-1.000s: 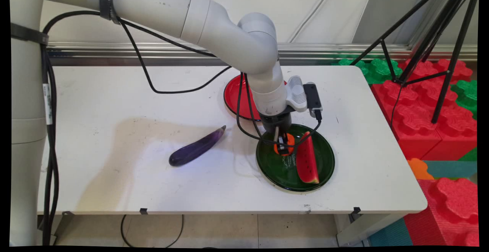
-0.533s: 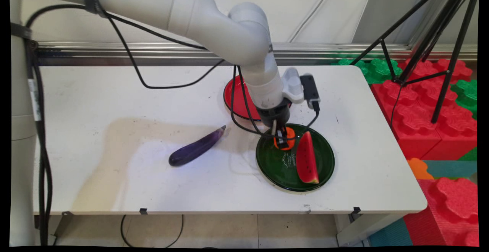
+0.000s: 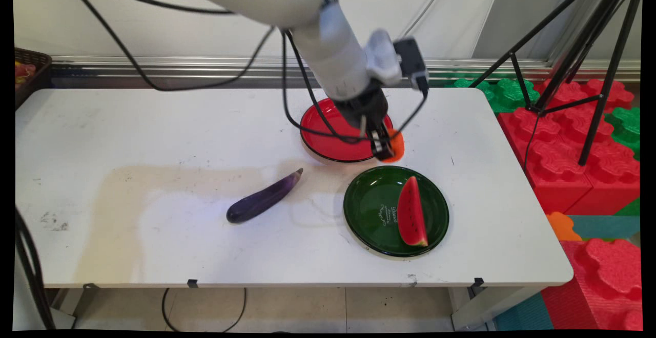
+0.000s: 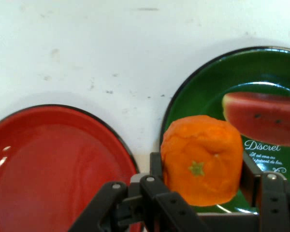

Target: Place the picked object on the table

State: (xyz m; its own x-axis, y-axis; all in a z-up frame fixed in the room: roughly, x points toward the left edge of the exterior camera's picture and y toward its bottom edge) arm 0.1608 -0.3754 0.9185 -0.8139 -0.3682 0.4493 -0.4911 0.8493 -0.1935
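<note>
Hand (image 3: 383, 146) clamped on orange (image 3: 393, 145), lifted off green plate (image 3: 369, 210), now raised beside red plate (image 3: 328, 138); watermelon slice (image 3: 411, 218) left on green plate.

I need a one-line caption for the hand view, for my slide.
Black two-finger claw shut on a round orange fruit, between a glossy red plate and a green plate holding a watermelon slice.

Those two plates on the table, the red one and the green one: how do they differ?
The red plate holds no food, while the green plate carries a watermelon slice. The red plate sits farther back, towards the wall; the green plate is nearer the front edge. The green plate has white lettering; the red plate shows none. Both are round and glossy.
</note>
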